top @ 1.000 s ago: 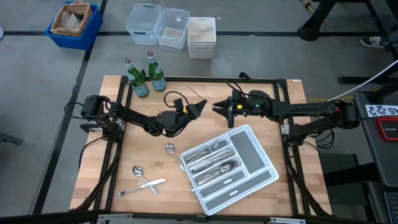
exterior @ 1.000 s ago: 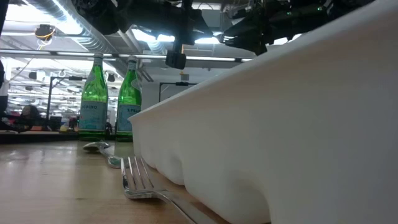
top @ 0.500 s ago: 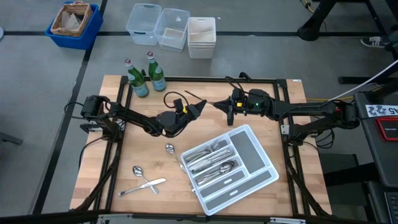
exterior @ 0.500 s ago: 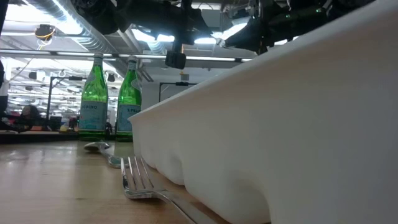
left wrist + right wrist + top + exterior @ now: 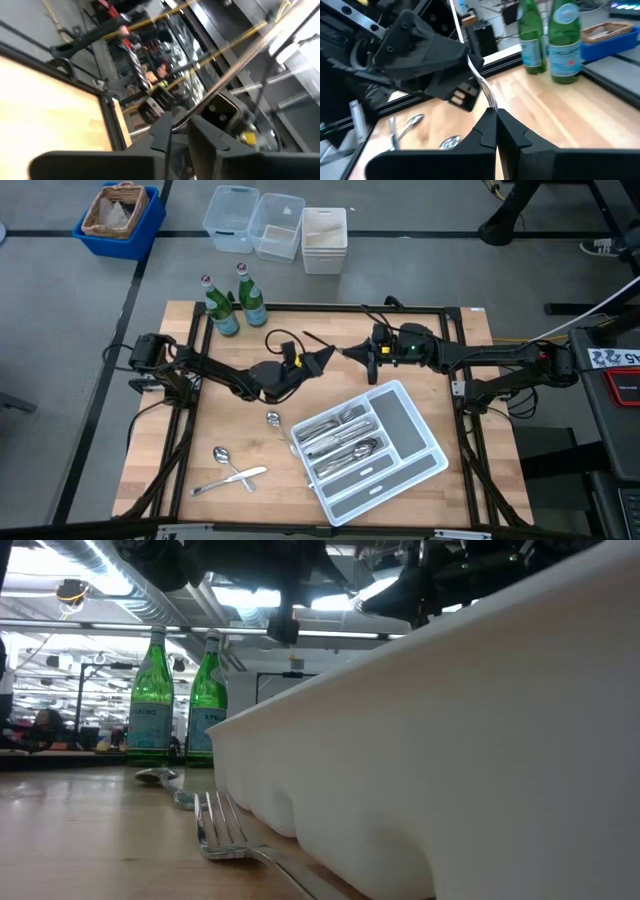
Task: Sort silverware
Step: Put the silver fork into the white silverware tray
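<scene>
While both grippers meet above the desk (image 5: 200, 395), the right gripper (image 5: 347, 352), earlier wide, clenches a utensil (image 5: 481, 82) running lengthwise between them; left gripper (image 5: 328, 354) loosening.

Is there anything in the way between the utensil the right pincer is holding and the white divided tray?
Nothing visible. The right pincer grips the slim silver metal utensil above bare wood, and the white divided plastic tray lies open-topped close by, toward the table's front.
</scene>
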You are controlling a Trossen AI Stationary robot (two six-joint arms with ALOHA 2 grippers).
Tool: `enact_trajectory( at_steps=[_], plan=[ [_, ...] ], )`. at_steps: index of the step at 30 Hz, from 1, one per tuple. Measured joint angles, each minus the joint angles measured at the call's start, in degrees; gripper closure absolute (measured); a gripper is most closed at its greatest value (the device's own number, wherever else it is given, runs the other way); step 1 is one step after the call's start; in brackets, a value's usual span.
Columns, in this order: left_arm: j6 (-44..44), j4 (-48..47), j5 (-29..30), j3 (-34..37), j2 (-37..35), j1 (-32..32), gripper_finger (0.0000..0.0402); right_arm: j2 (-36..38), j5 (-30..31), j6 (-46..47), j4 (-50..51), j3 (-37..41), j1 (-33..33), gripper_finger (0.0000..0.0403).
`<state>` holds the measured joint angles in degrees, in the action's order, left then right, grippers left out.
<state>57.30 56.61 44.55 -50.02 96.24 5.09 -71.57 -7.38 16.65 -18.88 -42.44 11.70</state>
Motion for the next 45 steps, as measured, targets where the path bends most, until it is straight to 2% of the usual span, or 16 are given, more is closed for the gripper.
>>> enact_trajectory(
  at_steps=[4, 11, 17, 23, 33, 39, 45],
  plan=[
    [-3.86, -0.21, -3.51, -0.02, -0.03, 0.64, 0.0324, 0.0, -3.85, -0.18, 0.36, 0.02, -0.05, 0.0401],
    [-6.58, -4.22, -4.76, -0.07, 0.01, 2.49, 0.0288, -0.07, -10.42, 2.45, 1.48, 0.02, -0.17, 0.0401],
    [-6.72, -11.65, -6.44, -0.12, 0.04, 4.48, 0.0286, 0.07, -15.83, 3.96, 2.13, -0.01, -0.15, 0.0402],
    [-7.78, -18.96, -10.74, -0.11, -0.1, 6.83, 0.0286, 1.37, -16.37, 4.34, 5.95, -0.04, -0.13, 0.0402],
    [-7.58, -26.39, -18.35, -0.07, -0.91, 10.22, 0.0286, 2.54, -21.97, 4.41, 12.16, -0.07, -0.11, 0.0402],
    [-6.61, -37.6, -18.42, -0.04, -5.17, 12.6, 0.0286, 2.54, -22.1, 3.92, 19.68, -0.07, -0.11, 0.0402],
    [-5.75, -53.16, -18.31, -0.04, -12.11, 15.46, 0.0286, 1.04, -17.15, 1.92, 26.6, -0.07, -1.35, 0.0402]
  ],
)
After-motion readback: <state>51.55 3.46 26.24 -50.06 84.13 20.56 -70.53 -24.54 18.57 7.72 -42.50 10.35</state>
